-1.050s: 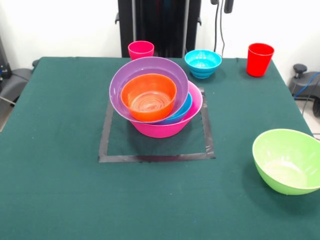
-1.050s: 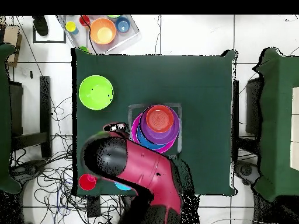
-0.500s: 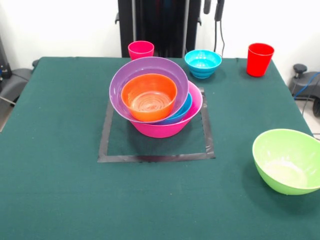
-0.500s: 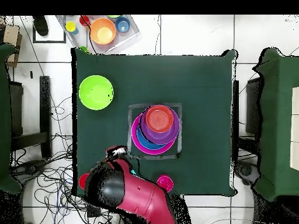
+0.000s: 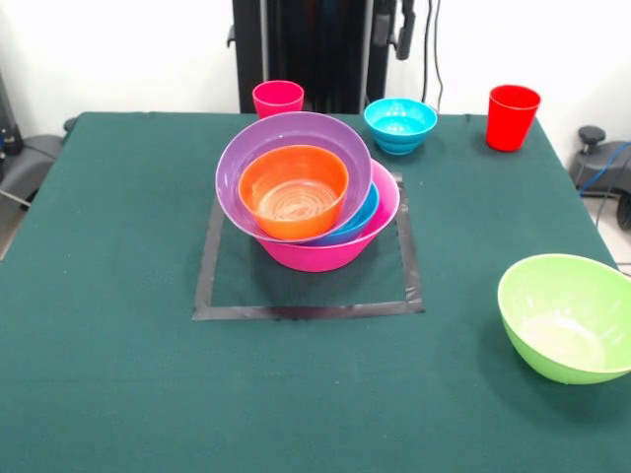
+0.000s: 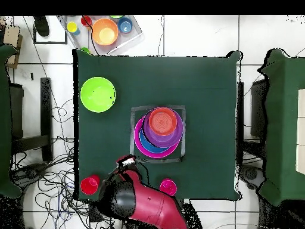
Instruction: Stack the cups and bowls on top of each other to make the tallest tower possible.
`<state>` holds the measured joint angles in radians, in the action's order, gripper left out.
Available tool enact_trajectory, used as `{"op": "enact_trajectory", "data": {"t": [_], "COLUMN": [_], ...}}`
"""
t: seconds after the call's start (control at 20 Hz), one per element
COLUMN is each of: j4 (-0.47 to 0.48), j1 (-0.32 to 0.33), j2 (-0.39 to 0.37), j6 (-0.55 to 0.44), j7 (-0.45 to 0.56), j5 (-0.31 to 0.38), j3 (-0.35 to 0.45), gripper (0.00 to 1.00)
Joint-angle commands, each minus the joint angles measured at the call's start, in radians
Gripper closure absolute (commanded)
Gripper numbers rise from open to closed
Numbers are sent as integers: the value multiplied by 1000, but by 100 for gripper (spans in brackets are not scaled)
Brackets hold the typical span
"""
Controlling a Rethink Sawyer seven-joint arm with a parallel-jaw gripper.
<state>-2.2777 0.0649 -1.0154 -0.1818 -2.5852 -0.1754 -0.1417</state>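
Note:
The tower (image 5: pixel 308 187) stands in a taped square: a big pink bowl (image 5: pixel 325 254) holds a blue bowl (image 5: pixel 361 219), a tilted purple bowl (image 5: pixel 296 133) and an orange bowl (image 5: pixel 293 192). From above, the tower (image 6: pixel 158 131) sits mid-table. A small ribbed blue bowl (image 5: pixel 399 125) sits at the far edge, between a pink-red cup (image 5: pixel 278 99) and a red cup (image 5: pixel 512 116). A lime green bowl (image 5: pixel 567 315) lies near right. My gripper (image 5: pixel 392 34) hangs open and empty above the small blue bowl. My arm (image 6: pixel 140 203) hides that bowl from above.
Black tape (image 5: pixel 296 311) marks the square on the green cloth. Off the table, a clear tray (image 6: pixel 104 31) holds more small coloured dishes. Cables lie on the floor (image 6: pixel 41 173) beside the table, and a dark chair (image 6: pixel 280 119) stands at the side.
My gripper has slid left in the front view, from right of the small blue bowl to over it. From above, the arm has swung and uncovered the pink-red cup.

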Motion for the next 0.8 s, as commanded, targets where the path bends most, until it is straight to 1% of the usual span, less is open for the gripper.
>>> {"op": "enact_trajectory", "data": {"t": [0.05,0.25,0.35,0.4,0.45,0.55,0.7,0.8], "j4": [-67,-70,-49,-29,-21,-9,23,27], "j1": [53,38,3,-24,-36,-45,-72,-64], "j2": [93,83,103,123,134,165,221,247], "j6": [92,60,59,62,69,92,123,153], "j7": [29,-29,-53,-64,-71,-82,-80,-71], "j5": [132,109,101,97,94,85,90,101], "j3": [162,177,156,136,129,132,108,113], "gripper": [0,0,0,0,0,0,0,0]}}
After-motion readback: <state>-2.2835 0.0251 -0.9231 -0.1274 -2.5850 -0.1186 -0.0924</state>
